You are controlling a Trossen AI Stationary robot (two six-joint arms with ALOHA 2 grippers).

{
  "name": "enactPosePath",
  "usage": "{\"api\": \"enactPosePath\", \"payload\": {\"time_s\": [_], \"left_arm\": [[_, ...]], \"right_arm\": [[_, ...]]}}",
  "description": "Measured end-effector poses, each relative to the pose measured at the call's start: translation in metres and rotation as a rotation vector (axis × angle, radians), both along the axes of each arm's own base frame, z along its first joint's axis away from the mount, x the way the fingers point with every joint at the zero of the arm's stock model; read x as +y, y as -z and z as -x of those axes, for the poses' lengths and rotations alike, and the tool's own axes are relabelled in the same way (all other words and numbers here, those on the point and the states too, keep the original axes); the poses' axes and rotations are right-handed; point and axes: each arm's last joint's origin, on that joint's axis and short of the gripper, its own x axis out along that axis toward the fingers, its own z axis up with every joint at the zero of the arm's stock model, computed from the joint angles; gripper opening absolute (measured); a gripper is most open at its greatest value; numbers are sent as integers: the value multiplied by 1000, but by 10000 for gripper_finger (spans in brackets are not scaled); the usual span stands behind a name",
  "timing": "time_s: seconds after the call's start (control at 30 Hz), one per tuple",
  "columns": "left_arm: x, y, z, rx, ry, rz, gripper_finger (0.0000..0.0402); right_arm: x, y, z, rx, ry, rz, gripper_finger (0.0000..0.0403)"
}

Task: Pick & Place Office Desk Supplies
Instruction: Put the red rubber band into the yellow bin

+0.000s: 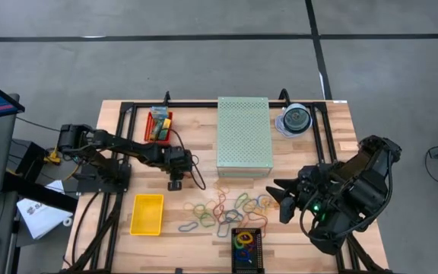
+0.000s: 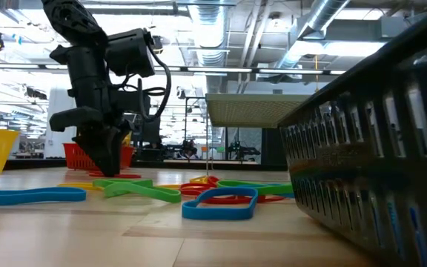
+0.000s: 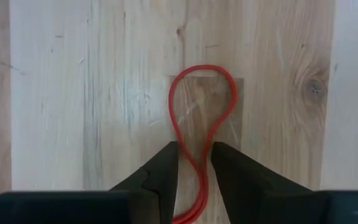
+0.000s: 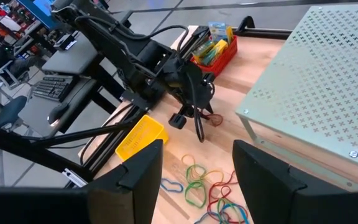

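Observation:
A red rubber band lies flat on the wooden table, away from the main heap. My left gripper points straight down over it, open, with one finger on each side of the band's narrow waist and neither touching it. The low view shows the left gripper with its tips down at the tabletop. The heap of coloured rubber bands lies in front of the perforated box. Crayon boxes sit in a red tray. My right gripper hangs open above the table, to the right of the heap.
A large pale green perforated box stands mid-table, with a clear disc case to its right. A yellow bin sits near the front left. A black basket holding bands stands at the near edge. Black frame rails border the table.

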Motion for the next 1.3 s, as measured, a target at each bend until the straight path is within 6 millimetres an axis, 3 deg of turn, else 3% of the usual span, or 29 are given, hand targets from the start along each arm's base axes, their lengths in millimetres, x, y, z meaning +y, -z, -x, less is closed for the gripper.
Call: {"api": "enactPosePath", "payload": {"time_s": [0.3,0.6,0.77,0.97,1.3], "left_arm": [[2,0,-1,-17,-25,25,76],[8,0,-2,-26,-53,32,6],[8,0,-2,-29,-95,40,2],[8,-9,0,-73,-154,55,0],[-2,-45,13,-187,-211,94,0]], "right_arm": [[1,0,1,0,-9,2,191],[7,-1,4,-20,-26,1,191],[9,-1,4,-26,-30,-3,191],[10,-1,3,-30,-40,2,191],[13,-2,5,-26,-63,15,191]]}}
